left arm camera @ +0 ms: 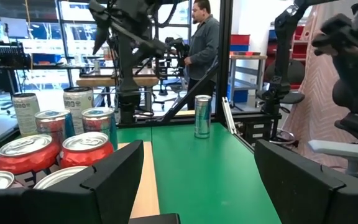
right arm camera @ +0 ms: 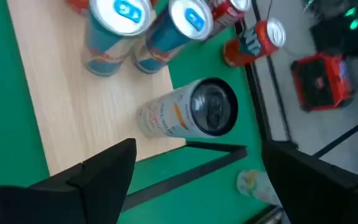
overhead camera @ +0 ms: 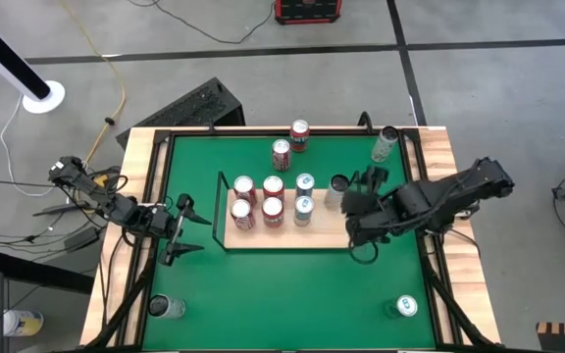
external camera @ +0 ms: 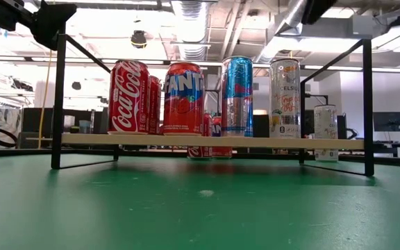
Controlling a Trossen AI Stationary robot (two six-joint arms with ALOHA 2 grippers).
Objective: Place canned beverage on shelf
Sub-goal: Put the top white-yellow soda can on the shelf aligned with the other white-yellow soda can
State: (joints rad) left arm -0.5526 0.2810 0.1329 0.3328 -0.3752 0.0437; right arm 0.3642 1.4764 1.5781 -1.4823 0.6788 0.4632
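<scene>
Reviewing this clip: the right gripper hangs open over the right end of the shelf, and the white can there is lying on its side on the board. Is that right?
One thing is wrong: the white can stands upright on the shelf, not on its side. The low view shows it erect beside the blue cans. The rest holds: the right gripper hangs open over the shelf's right end.

The left arm reaches in from the table's left side, its forearm angled toward the middle. The left gripper (overhead camera: 186,227) is raised with its two dark fingers (left arm camera: 114,177) spread wide and nothing between them. The right arm comes in from the right edge, bent at the elbow and stretched leftward. The right gripper (overhead camera: 353,201) points downward, its fingers (right arm camera: 101,168) parted wide and holding nothing.
</scene>
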